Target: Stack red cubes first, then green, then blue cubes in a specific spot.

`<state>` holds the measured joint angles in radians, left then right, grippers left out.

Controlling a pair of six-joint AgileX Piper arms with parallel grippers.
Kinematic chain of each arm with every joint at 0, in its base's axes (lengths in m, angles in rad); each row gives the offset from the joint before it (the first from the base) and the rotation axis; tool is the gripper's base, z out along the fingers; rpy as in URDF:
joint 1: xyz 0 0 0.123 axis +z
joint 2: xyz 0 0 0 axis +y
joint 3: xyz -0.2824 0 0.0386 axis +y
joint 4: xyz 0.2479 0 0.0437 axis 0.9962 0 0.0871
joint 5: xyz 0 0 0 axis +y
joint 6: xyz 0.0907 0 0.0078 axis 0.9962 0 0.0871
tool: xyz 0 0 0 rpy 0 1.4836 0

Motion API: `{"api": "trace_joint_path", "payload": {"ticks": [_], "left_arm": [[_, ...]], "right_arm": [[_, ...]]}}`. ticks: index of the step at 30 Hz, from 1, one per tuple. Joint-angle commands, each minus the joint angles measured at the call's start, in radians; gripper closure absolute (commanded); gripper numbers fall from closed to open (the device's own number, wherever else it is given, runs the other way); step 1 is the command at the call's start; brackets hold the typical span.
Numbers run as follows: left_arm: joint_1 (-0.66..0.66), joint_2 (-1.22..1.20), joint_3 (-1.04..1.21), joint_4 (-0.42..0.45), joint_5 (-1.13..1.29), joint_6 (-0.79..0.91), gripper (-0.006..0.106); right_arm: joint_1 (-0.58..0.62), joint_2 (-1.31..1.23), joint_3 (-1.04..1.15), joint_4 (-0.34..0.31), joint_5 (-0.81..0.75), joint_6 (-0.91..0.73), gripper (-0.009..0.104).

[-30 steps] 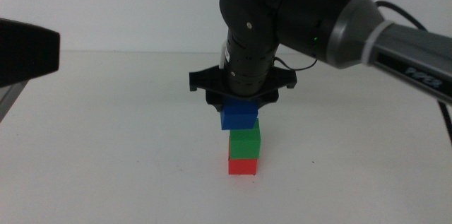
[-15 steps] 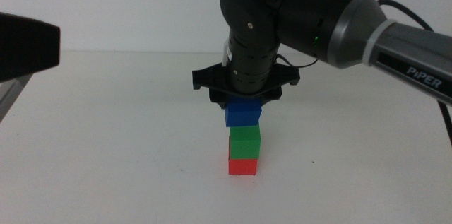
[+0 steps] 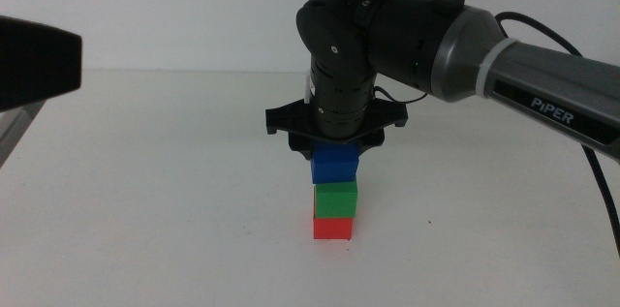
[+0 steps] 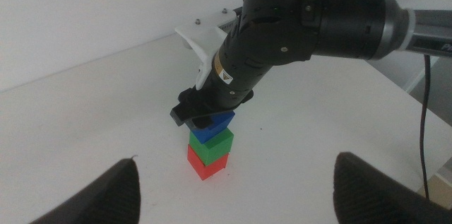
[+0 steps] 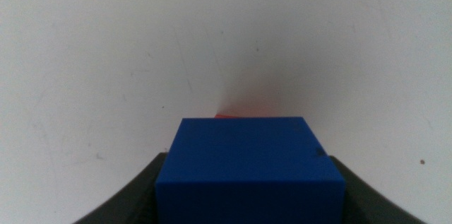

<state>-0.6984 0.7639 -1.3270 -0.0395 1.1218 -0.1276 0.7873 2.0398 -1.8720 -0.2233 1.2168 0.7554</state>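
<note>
- The right claw [image 3: 335, 149] grips the small matte deep-blue cube [image 3: 335, 164] between its jaws, directly over the matte green cube [image 3: 335, 199].
- Green sits on the matte red cube [image 3: 333, 228], mid-bench [image 3: 145, 210].
- The left claw [image 4: 233, 185] waits wide open, at the left.

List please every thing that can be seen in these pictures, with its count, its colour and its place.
red cube: one, bright red, on the white table, bottom of the stack.
green cube: one, bright green, directly on the red cube.
blue cube: one, deep blue, on top of the green cube or just above it, between the right gripper's jaws.
table: one, white, under the stack.
right gripper: one, black, straight above the stack, shut on the blue cube; its arm comes in from the right of the middle view.
left gripper: one, dark, jaws wide open, held back from the stack and holding nothing.
</note>
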Motion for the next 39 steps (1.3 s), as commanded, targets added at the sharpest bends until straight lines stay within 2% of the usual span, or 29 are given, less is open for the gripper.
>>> {"api": "trace_joint_path", "payload": {"ticks": [1, 15, 18, 19, 23, 25, 28, 32, 39], "left_arm": [[0.001, -0.003, -0.001, -0.003, -0.012, 0.000, 0.007], [0.001, -0.003, -0.001, -0.003, -0.012, 0.000, 0.007], [0.001, -0.003, -0.001, -0.003, -0.015, -0.001, 0.007], [0.001, -0.003, -0.001, -0.003, -0.015, 0.001, 0.007], [0.001, -0.003, -0.001, -0.003, -0.015, 0.001, 0.007], [0.001, -0.003, -0.001, -0.003, -0.015, 0.001, 0.007], [0.001, -0.003, -0.001, -0.003, -0.015, 0.001, 0.007], [0.001, -0.003, -0.001, -0.003, -0.016, 0.001, 0.007], [0.001, -0.003, -0.001, -0.003, -0.016, 0.001, 0.007]], "right_arm": [[-0.011, 0.000, -0.002, -0.011, 0.004, 0.000, 0.092], [-0.014, 0.001, 0.059, -0.019, 0.004, 0.018, 0.091], [-0.014, 0.001, 0.059, -0.002, 0.004, 0.018, 0.076], [-0.014, 0.001, 0.059, 0.012, 0.004, 0.018, 0.051], [-0.012, 0.001, 0.059, 0.021, 0.004, 0.010, 0.016], [-0.012, 0.001, 0.059, 0.023, 0.004, 0.010, 0.005], [-0.006, -0.027, 0.059, 0.027, 0.004, 0.004, 0.002], [0.013, -0.144, 0.093, -0.044, 0.004, -0.026, 0.002], [0.020, -0.513, 0.393, -0.086, -0.095, -0.013, 0.002]]}}
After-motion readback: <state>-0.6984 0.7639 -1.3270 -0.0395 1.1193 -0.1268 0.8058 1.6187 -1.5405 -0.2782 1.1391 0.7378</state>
